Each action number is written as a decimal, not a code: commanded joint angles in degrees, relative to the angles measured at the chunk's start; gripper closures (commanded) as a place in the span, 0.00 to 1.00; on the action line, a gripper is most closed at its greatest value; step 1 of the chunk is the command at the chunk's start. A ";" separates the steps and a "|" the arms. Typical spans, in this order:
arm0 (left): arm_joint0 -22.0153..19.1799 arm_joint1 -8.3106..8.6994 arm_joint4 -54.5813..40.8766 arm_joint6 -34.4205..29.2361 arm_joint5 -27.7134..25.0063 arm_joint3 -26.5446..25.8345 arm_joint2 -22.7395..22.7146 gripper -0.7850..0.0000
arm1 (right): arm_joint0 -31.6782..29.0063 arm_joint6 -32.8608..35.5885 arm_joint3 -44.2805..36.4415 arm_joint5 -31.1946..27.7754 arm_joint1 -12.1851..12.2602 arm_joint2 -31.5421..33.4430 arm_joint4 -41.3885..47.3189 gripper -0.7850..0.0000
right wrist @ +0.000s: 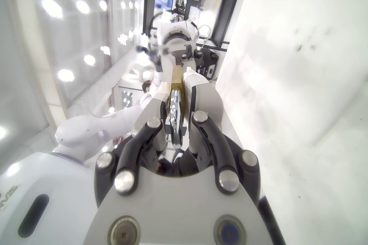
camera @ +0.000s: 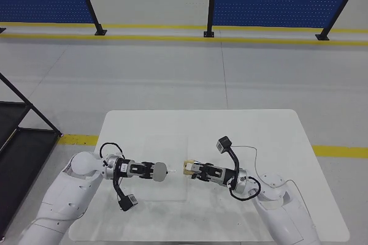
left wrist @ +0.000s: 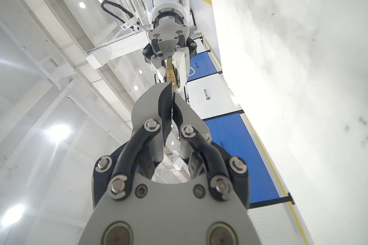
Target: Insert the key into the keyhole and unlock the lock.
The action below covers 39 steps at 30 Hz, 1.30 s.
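Right hand (right wrist: pixel 175 81) clamps the lock (right wrist: pixel 175 91); left hand (left wrist: pixel 172 94), just facing it, pinches the key (camera: pixel 172 174) near the lock. Inserting and turning look undone.

- Lock (right wrist: pixel 176 79): small brass padlock, held in the air between the fingers of the right gripper (camera: pixel 191 168). It sits edge-on, with the chrome shackle (right wrist: pixel 174 111) pointing back toward that wrist and the bottom end facing the left gripper (left wrist: pixel 172 96).
- Key (camera: pixel 172 174): thin and mostly hidden, pinched in the left gripper's closed fingers. A small pale tip points at the lock. Can't tell whether it has entered the keyhole.
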 commanded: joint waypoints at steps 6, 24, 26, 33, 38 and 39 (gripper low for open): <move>-1.12 -0.03 0.01 -0.84 0.22 1.04 1.64 1.00 | -0.02 -0.27 -0.04 0.03 0.01 0.00 -0.31 1.00; -1.09 0.43 -0.60 -1.95 1.99 1.31 2.96 1.00 | -1.36 -4.52 -3.98 0.03 0.93 -1.56 -8.34 1.00; -1.15 0.46 -0.64 -1.90 1.94 1.30 3.22 1.00 | -1.36 -4.75 -4.01 0.10 0.97 -1.80 -8.35 1.00; -1.58 0.58 -0.29 -2.47 2.32 1.55 3.91 1.00 | -1.12 -4.65 -3.79 0.22 1.10 -2.50 -7.15 1.00; -1.63 0.70 0.08 -3.14 2.77 1.54 4.13 1.00 | -1.07 -4.51 -3.71 0.37 1.12 -2.60 -6.91 1.00; -1.66 0.73 0.12 -3.31 2.80 1.60 4.16 1.00 | -1.07 -4.51 -3.71 0.37 1.12 -2.60 -6.91 1.00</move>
